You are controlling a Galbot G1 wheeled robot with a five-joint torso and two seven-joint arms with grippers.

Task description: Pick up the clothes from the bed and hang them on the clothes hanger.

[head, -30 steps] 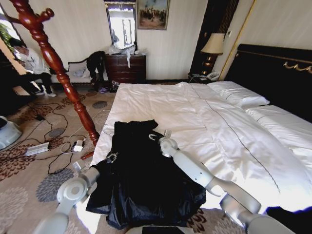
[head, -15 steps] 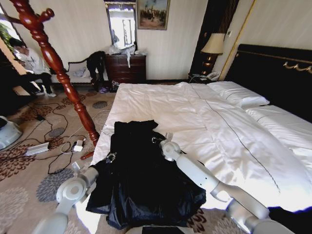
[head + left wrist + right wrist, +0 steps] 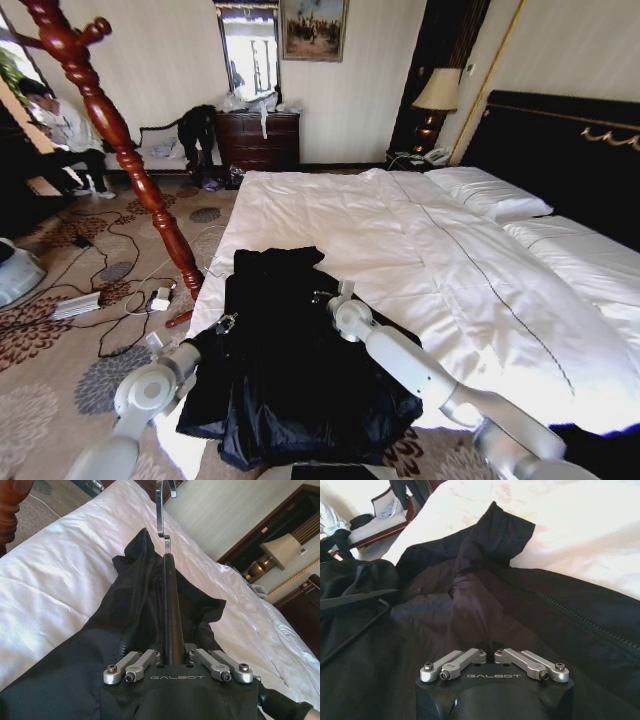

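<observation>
Wide white-sheeted bed [image 3: 400,240] fills frame centre and right; long black coat-like garment [image 3: 290,370] spread on lower-left corner; white pillows [image 3: 490,195] upper right.

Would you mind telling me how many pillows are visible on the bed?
2, both white, lying side by side by the black headboard: one pillow nearer the lamp, the other beside it. Others may lie outside the picture.

Left hand [image 3: 169,587] shut on black bar with metal hook [image 3: 162,510], over clothes [image 3: 150,610] on bed [image 3: 55,575].
</observation>
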